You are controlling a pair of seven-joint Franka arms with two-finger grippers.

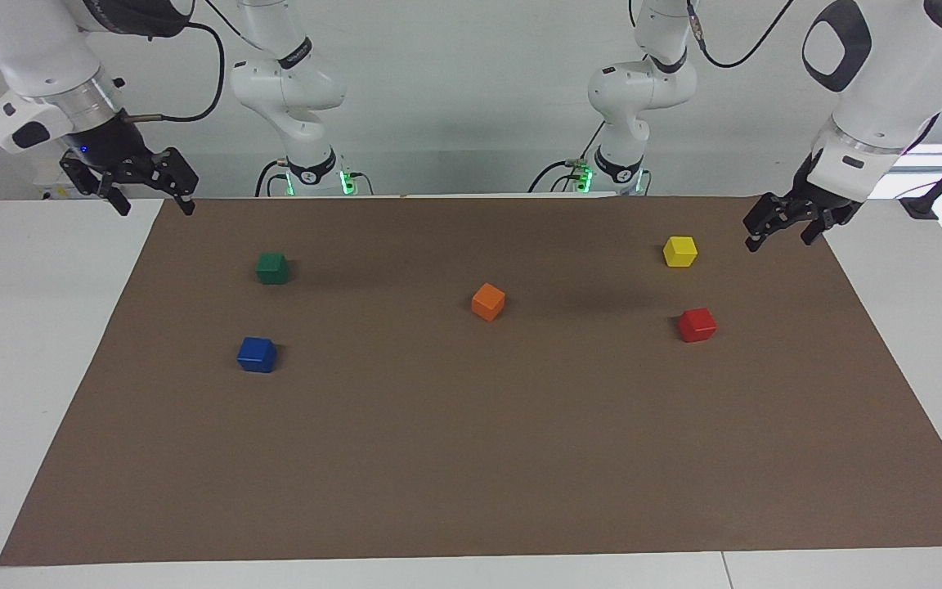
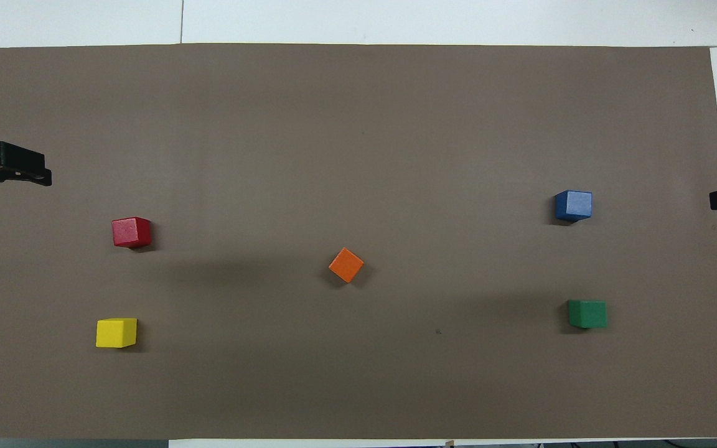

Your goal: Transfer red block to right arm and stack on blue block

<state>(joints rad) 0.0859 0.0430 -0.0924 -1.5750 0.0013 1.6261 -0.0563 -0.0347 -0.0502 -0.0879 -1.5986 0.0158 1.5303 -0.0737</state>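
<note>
Facing view: I start from this camera because it shows both arms and their height above the table
Brown mat (image 1: pixel 471 458): covers most of the white table (image 1: pixel 29 368); all five cubes sit on it, well apart, so I judge each can be approached without bumping a neighbour
Right arm (image 1: pixel 38 74): comes in at its own end of the table and waits; nothing for it to do until the handover
Left arm (image 1: pixel 872 98): stands at its own end, the one I would send first since the cube to fetch lies on its side
Right gripper (image 1: pixel 152 196): raised by the mat's edge at its own end of the table, fingers spread, empty, blue light showing on the wrist
Left gripper (image 1: pixel 782 227): raised over the mat's corner beside the yellow block (image 1: pixel 679 251), empty; its fingers are spread
Red block (image 1: pixel 697 325): flat on the mat toward the left arm's end, farther from the robots than the yellow one, untouched
Blue block (image 1: pixel 256 354): toward the right arm's end, farther out than the green block (image 1: pixel 271 267), top face bare for stacking
Orange block (image 1: pixel 487 301): mid-mat, turned corner-on; I judge the handover should happen above it
Progress: nothing begun, by my reading
</note>
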